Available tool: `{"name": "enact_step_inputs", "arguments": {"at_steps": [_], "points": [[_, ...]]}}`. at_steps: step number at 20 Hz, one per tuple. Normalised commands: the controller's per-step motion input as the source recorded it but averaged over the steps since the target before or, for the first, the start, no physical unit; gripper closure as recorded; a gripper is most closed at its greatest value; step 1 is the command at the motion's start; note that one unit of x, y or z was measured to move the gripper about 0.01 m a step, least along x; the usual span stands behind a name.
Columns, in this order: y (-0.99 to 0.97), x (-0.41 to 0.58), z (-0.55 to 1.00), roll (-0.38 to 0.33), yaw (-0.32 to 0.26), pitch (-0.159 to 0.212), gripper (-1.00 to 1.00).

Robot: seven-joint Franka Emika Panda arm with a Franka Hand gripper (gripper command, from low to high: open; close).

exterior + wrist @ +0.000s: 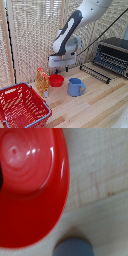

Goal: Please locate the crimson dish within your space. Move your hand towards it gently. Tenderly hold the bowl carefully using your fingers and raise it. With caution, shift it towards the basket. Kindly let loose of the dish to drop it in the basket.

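Exterior view: basket (22, 106) well below and aside of the gripper (62, 63), whose fingers are spread wide, hanging just above the red bowl (56, 80), blue mug (75, 87) nearby; wrist view alone shows the bowl's (27, 183) glossy ringed interior.

pale wood table (100, 107), woven screen (35, 35) (backdrop)

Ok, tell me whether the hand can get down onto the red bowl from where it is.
Probably yes: the hand hangs right above the red bowl, with nothing between them.
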Motion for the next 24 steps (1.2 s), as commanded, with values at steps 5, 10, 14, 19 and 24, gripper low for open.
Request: {"name": "enact_step_inputs", "arguments": {"at_steps": [5, 10, 14, 19, 24], "points": [[-0.05, 0.101, -0.35, -0.04, 0.05, 0.0, 1.0], [0.0, 0.201, -0.21, -0.005, 0.043, 0.0, 1.0], [0.01, 0.016, -0.02, -0.001, 0.0, 0.002, 1.0], [0.0, -0.006, 0.02, 0.0, 0.0, 0.0, 1.0], [0.0, -0.054, 0.22, 0.0, -0.01, 0.005, 1.0]]}}
